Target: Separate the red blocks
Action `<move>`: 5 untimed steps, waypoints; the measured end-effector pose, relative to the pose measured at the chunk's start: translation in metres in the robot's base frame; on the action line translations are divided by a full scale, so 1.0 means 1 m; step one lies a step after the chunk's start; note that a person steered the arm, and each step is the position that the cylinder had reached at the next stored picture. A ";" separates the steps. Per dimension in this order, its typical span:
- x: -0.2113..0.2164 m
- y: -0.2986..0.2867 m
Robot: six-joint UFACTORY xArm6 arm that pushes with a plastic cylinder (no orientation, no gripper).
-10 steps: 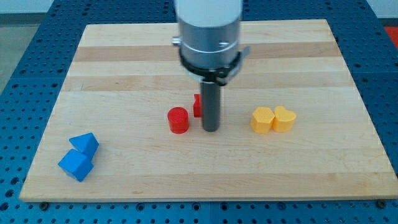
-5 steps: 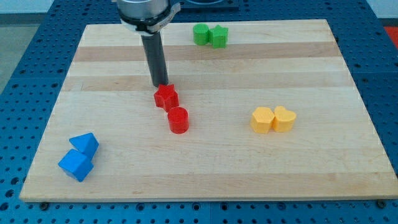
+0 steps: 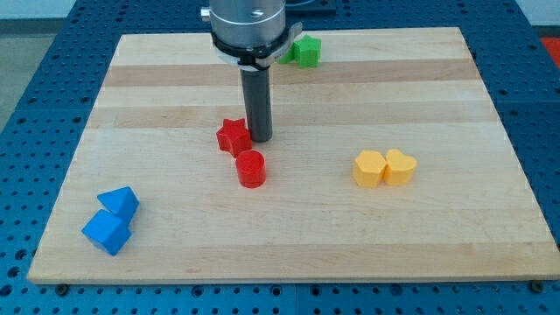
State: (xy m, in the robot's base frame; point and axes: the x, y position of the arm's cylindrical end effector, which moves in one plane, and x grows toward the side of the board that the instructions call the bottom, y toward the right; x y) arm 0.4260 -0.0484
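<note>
Gripperless, my tip is seen planted on the surface, touching the red star block at its left; the red cylinder block is found just below, close beside the star.

My arm comes down from the board's top edge, its grey cylindrical housing above a straight, upright dark rod. My tip rests on the board, near its middle, slightly toward the view's left.
</note>
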 end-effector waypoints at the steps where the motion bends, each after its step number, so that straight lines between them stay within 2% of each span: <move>1: 0.000 -0.017; 2: 0.000 -0.021; 4: 0.027 -0.003; 5: 0.027 -0.027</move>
State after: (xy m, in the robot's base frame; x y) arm 0.4532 -0.0758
